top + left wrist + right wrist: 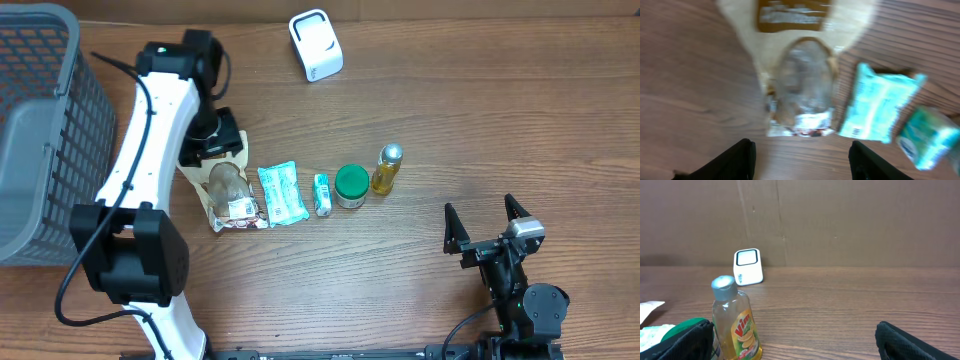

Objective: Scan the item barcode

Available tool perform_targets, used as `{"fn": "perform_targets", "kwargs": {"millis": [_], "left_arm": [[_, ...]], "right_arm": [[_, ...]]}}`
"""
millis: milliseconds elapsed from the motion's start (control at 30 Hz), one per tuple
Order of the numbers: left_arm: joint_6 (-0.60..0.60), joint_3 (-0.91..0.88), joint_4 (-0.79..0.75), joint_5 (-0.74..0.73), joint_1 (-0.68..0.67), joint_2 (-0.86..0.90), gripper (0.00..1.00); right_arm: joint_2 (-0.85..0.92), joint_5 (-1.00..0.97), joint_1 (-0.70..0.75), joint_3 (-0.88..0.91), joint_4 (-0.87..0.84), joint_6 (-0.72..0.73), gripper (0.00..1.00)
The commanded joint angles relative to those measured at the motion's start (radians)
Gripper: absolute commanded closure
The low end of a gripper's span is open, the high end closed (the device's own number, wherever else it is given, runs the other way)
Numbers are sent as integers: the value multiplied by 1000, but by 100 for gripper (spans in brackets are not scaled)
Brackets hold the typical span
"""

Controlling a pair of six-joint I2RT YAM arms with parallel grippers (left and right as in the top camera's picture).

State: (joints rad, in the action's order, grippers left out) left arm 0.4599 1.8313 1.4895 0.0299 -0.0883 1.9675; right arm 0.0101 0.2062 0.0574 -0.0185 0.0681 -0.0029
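Left gripper: fingers spread, nothing between them, no contact visible. Left wrist view is blurred.
Right gripper: fingers spread wide, holding nothing, parked at the right near edge, well apart from every item.

Surface: brown wood-grain bench. A plain brown cardboard wall stands behind it. Grey mesh plastic basket is at the far left edge.

Task item: clear plastic snack packet with a beige top and brown label, flat on the bench right under the left gripper. Its near edge sits just ahead of the fingertips and centred on the gap, not inside it.

White rounded box scanner stands upright at the back of the bench, well apart from the packet.

Row to the right of the packet:
- teal-and-white soft wipes pack, just beside the packet
- small teal-and-white carton
- round tub with green lid
- yellow liquid bottle with silver cap, just beside the tub
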Motion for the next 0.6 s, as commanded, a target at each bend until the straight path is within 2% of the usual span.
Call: {"fn": "perform_targets", "kwargs": {"millis": [0, 100, 167, 433, 567], "left_arm": [[-2, -64, 5, 64, 49, -11, 36], [51, -128, 1, 122, 74, -11, 32], [83, -176, -18, 143, 90, -11, 32], [83, -374, -169, 161, 119, -11, 58], [45, -422, -269, 157, 119, -11, 61]], "right_arm": [[-7, 5, 3, 11, -6, 3, 0], [-7, 5, 3, 11, -6, 3, 0], [-7, 5, 3, 11, -6, 3, 0], [-7, 5, 3, 11, -6, 3, 0], [-7, 5, 3, 11, -6, 3, 0]]}}
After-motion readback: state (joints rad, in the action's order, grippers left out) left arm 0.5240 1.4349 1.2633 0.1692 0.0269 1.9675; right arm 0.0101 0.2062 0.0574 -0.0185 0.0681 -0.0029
